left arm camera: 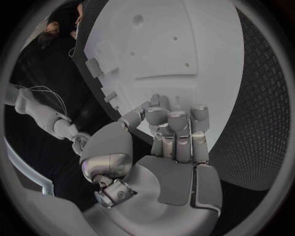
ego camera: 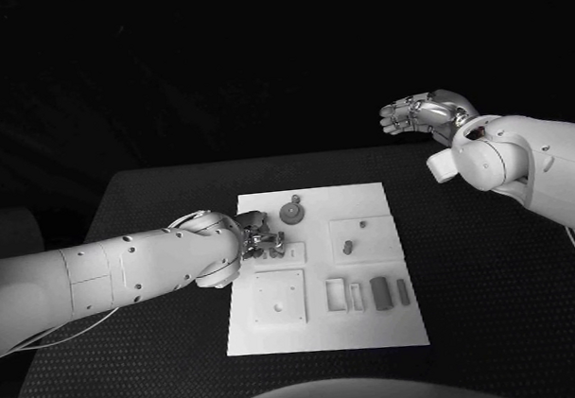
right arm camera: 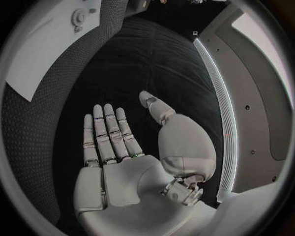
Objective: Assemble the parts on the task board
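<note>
Grey parts [ego camera: 380, 293] sit in task board [ego camera: 383, 327] recesses; left hand [ego camera: 257, 240] curled, contents unclear; right hand [right arm camera: 132, 152] spread, empty.

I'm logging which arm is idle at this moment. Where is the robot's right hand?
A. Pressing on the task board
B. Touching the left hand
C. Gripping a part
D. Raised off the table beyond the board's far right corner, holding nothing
D: the right hand hangs past the task board with fingers spread and bare.

Two smooth white arms [ego camera: 130, 266] with small dark screw holes end in silver jointed hands: left hand [ego camera: 262, 239], right hand [ego camera: 424, 112]. Thin cables trail at lower left.
</note>
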You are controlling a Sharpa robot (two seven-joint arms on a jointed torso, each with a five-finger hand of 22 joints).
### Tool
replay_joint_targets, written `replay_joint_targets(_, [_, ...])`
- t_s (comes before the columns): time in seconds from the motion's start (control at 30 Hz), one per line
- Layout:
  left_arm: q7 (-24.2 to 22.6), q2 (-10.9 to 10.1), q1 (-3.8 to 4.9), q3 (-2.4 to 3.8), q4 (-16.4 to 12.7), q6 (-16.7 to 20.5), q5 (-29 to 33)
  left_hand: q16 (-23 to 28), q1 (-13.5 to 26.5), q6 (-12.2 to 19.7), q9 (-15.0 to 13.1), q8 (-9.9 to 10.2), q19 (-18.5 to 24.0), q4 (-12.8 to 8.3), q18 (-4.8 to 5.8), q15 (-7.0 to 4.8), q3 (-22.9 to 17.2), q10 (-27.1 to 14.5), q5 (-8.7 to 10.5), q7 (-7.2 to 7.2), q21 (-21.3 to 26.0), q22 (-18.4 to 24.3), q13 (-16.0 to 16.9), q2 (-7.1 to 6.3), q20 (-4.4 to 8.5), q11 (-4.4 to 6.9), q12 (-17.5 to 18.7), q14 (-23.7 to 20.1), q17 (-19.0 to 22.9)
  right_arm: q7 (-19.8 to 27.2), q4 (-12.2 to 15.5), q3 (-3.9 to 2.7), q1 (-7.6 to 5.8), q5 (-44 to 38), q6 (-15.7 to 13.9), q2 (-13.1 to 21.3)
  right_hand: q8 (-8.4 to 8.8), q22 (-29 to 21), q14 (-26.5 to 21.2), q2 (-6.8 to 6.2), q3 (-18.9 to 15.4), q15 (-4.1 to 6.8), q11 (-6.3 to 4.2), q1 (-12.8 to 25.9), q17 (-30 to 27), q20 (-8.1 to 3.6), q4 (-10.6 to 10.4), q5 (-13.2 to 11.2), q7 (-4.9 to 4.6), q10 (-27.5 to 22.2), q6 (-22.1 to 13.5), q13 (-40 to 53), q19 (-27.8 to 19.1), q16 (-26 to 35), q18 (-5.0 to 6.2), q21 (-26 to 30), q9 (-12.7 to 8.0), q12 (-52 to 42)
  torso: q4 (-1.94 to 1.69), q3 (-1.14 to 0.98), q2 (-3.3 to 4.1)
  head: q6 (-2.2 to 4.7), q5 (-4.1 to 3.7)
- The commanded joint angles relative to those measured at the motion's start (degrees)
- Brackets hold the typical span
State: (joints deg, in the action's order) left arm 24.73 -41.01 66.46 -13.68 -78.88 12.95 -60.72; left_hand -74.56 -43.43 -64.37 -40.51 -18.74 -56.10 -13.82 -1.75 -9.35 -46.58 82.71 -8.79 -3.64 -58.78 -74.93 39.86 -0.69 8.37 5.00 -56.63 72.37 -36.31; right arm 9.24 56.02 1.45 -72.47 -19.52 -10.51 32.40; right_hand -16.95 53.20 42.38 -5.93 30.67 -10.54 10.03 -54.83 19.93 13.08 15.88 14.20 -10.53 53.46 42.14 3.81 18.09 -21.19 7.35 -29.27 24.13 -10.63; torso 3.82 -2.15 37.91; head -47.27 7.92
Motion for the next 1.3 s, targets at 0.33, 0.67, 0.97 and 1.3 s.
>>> replay_joint_targets(0.33, [-0.45, 0.15, -0.20, -0.07, -0.09, 1.46, -0.86, -0.44, -1.49, -6.65, -0.11, -0.44, 0.34, -0.11, -0.86, -1.39, -0.35, -1.82, -0.33, 4.31, -0.15, -0.93, -0.13, 0.44, 6.81, 2.05, -0.32, 0.12, 0.19, 0.77, -0.05, -0.04, -0.01, 0.16, 1.21, -0.05, -0.09, 0.25, 0.06, 0.47, -0.41, -0.52, -0.01, 0.86, -0.19, -0.06, -0.40, 0.75, -0.51, 0.78, 0.05, 0.06, -0.45, 0.46, -0.68, 0.43, -0.17, 0.79, -0.04, 0.01, -0.02, 0.11, 0.06])
replay_joint_targets(0.67, [-0.55, 0.16, -0.20, -0.07, -0.18, -0.12, -0.91, -0.50, -1.52, -6.68, -0.11, -0.44, 0.33, -0.11, -0.84, -1.35, -0.32, -1.81, -0.40, 4.32, -0.16, -0.94, -0.15, 0.47, 6.79, 2.06, -0.36, 0.13, 0.23, 0.72, -0.14, -0.04, -0.01, 0.16, 1.37, -0.10, -0.09, 0.38, -0.06, 0.53, -0.46, -0.59, 0.01, 1.06, -0.27, -0.09, -0.50, 1.06, -0.53, 0.94, 0.05, 0.06, -0.53, 0.56, -0.72, 0.49, -0.23, 1.07, -0.01, 0.01, -0.01, -0.03, 0.08])
replay_joint_targets(0.97, [-0.68, 0.25, -0.20, -0.07, -0.20, 0.10, -0.96, -0.81, -1.09, -7.36, -0.33, -0.94, 0.34, -0.37, -0.79, -1.21, 2.39, -1.85, -1.89, 4.42, -0.33, -0.99, -0.60, -1.32, 6.73, 2.07, -0.63, -0.06, 0.93, 0.68, -0.01, -0.04, -0.01, 0.16, 1.50, -0.11, -0.09, 0.48, -0.17, 0.53, -0.50, -0.69, 0.08, 1.18, -0.34, -0.10, -0.54, 1.21, -0.63, 1.07, 0.05, 0.07, -0.61, 0.64, -0.76, 0.54, -0.28, 1.27, -0.01, -0.02, -0.01, 0.02, 0.06])
replay_joint_targets(1.3, [-0.79, 0.15, -0.20, -0.07, -0.26, -0.07, -0.96, -1.03, -0.89, -7.27, -0.46, -1.14, 0.44, 0.44, -0.89, -1.30, 5.71, -1.98, -1.42, 4.46, -0.11, -0.83, -1.08, -3.25, 6.76, 2.14, -0.77, -0.23, 1.67, 0.57, -0.07, -0.04, 0.00, 0.16, 1.63, -0.12, -0.07, 0.61, -0.39, 0.50, -0.55, -0.82, 0.17, 1.27, -0.43, -0.11, -0.54, 1.35, -0.75, 1.17, 0.00, 0.06, -0.74, 0.78, -0.83, 0.60, -0.35, 1.54, 0.05, -0.04, -0.01, 0.01, -0.04])
